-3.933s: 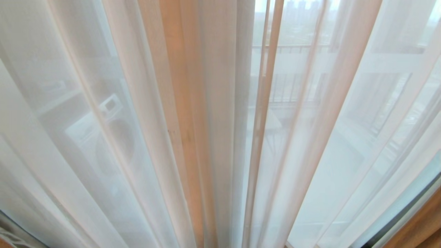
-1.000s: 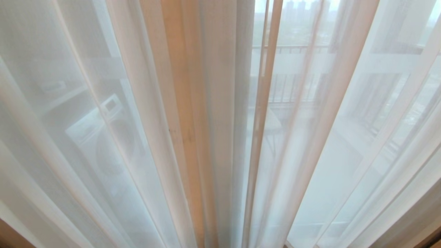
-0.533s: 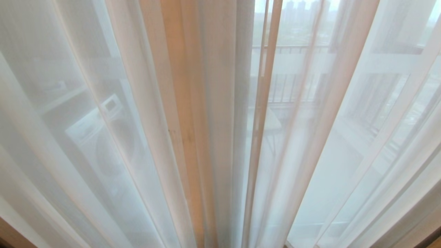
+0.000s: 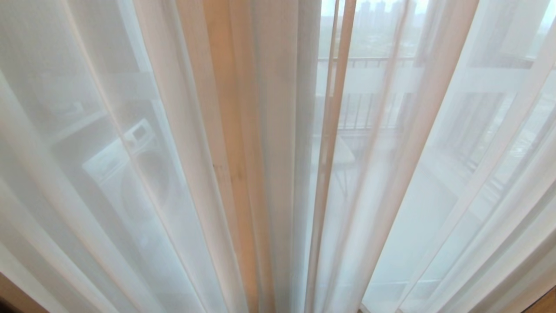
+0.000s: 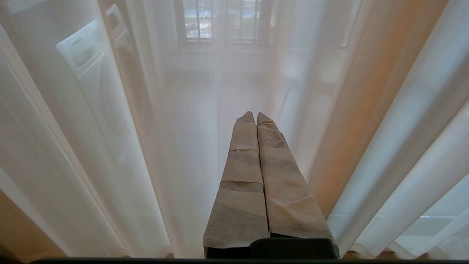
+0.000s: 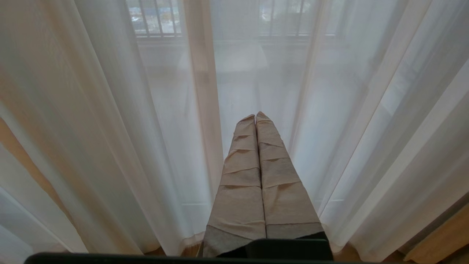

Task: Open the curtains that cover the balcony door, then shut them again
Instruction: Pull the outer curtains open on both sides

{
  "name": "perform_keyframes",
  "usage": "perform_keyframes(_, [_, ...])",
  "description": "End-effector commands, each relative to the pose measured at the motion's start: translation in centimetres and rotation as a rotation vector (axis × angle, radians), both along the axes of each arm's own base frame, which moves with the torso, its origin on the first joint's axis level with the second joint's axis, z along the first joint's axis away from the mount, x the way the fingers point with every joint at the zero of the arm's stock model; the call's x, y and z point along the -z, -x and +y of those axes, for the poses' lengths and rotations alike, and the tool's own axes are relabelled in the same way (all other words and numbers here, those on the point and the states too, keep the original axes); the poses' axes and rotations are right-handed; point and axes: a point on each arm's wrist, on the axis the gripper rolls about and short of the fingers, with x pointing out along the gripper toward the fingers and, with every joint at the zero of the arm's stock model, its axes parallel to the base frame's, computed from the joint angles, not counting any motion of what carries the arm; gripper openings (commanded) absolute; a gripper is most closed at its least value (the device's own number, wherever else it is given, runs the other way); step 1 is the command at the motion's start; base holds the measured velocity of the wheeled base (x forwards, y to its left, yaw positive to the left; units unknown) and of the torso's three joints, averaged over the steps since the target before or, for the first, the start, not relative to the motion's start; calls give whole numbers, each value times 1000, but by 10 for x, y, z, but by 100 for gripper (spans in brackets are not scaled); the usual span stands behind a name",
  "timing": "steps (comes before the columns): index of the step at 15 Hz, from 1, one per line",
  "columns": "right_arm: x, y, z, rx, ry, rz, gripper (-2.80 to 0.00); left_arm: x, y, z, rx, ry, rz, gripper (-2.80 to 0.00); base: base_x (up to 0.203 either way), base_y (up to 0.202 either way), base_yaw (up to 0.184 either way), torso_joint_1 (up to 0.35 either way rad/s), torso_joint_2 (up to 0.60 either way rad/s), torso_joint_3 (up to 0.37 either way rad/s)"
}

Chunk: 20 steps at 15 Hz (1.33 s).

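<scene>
Curtains (image 4: pixel 269 174) hang drawn across the view just ahead of me: thin white sheers in soft vertical pleats, see-through. My left gripper (image 5: pixel 255 116) and right gripper (image 6: pixel 255 116), fingers wrapped in creased beige tape, pressed together, holding nothing.

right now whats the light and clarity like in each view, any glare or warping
Head view: strong backlight through the sheer curtains, washing machine and railing hazy, folds fan out as if warped. Left wrist view: taped left gripper sharp, background milky. Right wrist view: right gripper sharp, same soft glow.
</scene>
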Motion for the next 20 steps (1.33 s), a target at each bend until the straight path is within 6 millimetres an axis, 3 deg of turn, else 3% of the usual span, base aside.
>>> perform_keyframes(1, [0,0,0,0,0,0,-280,0,0,0,0,1,-1,-280,0,0,0,0,0,0])
perform_keyframes(20, [0,0,0,0,0,0,-280,0,0,0,1,-15,0,-280,0,0,0,0,0,0])
